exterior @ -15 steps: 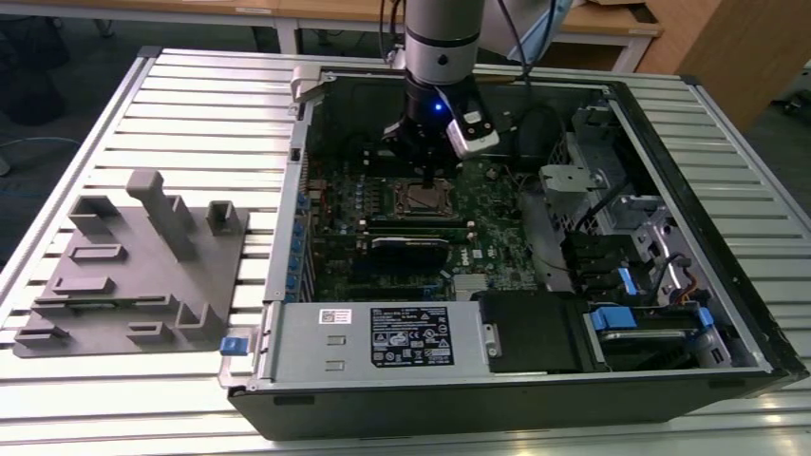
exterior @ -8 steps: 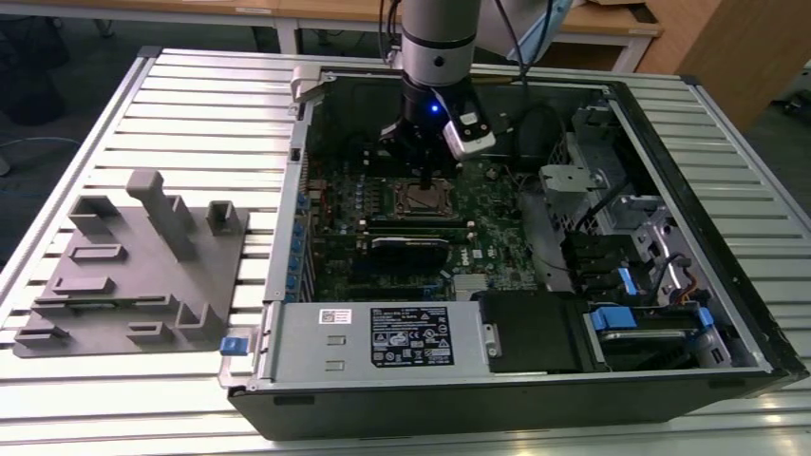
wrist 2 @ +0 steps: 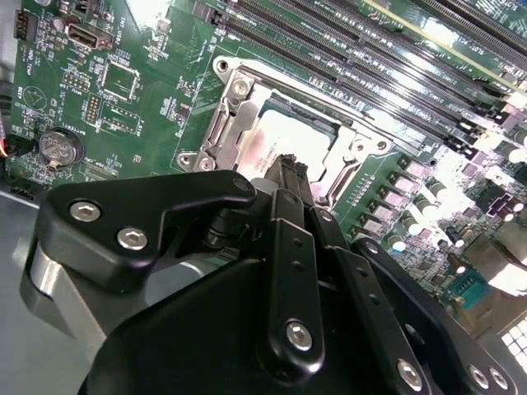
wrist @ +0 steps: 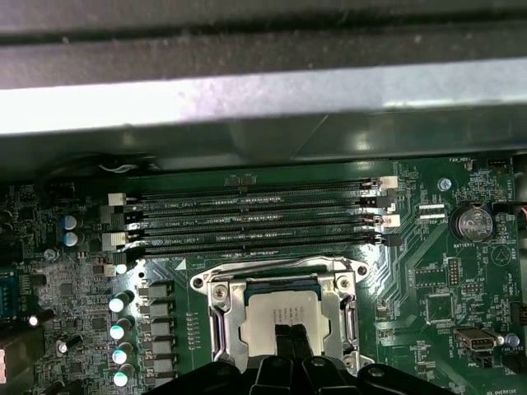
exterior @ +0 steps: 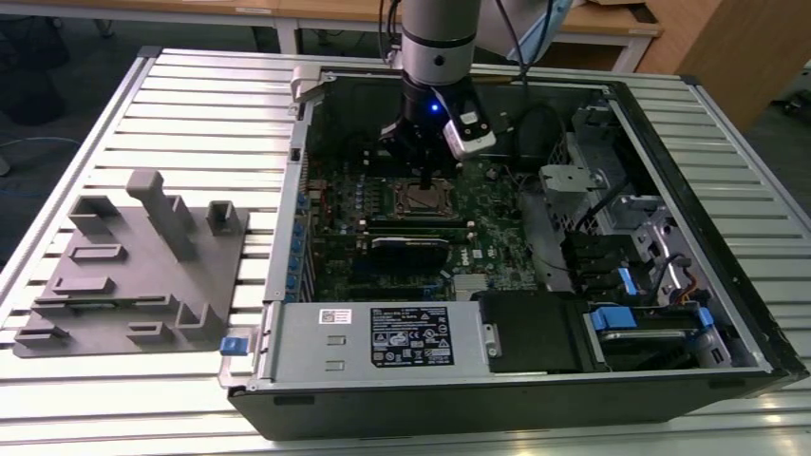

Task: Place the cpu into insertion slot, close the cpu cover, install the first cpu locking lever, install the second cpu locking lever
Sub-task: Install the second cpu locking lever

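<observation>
The cpu [wrist 2: 276,136] lies flat in the insertion slot [exterior: 424,200] on the green board, its pale metal top showing in both wrist views [wrist: 280,311]. The silvery cpu cover [wrist 2: 344,160] lies down around it as a frame [wrist: 224,325], with the chip showing through its cut-out. My gripper [wrist 2: 288,166] is shut with nothing between its fingers. The black tips sit over the near edge of the chip [wrist: 290,336]; touching or just above, I cannot tell. In the exterior view the gripper [exterior: 423,177] hangs straight over the socket inside the open case.
Long black memory slots [wrist: 247,218] run just beyond the socket, under the case wall [wrist: 247,99]. A coin battery [wrist 2: 59,146] sits to one side. A power supply [exterior: 380,334] and drive cage [exterior: 633,237] crowd the case. A grey fixture block [exterior: 140,266] lies at the exterior view's left.
</observation>
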Robot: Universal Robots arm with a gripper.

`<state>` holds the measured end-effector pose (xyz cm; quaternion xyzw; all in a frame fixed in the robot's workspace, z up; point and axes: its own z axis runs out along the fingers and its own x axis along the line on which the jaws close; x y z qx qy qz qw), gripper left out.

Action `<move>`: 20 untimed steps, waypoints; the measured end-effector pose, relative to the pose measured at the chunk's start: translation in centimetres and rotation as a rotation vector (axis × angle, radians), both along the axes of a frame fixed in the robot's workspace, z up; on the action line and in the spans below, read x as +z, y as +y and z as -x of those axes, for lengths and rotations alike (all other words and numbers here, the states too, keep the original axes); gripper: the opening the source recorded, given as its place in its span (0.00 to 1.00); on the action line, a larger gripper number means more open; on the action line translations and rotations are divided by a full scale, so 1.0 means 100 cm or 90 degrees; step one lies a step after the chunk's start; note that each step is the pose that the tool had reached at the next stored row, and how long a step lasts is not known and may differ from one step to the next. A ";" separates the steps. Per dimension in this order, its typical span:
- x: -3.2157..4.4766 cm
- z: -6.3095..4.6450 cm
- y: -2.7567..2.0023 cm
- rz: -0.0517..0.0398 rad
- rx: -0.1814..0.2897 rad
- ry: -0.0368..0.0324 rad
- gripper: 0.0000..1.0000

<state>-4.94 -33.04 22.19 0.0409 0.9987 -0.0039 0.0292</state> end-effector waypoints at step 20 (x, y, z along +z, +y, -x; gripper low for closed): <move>0.0072 0.000 0.0000 0.0002 0.000 0.0001 0.11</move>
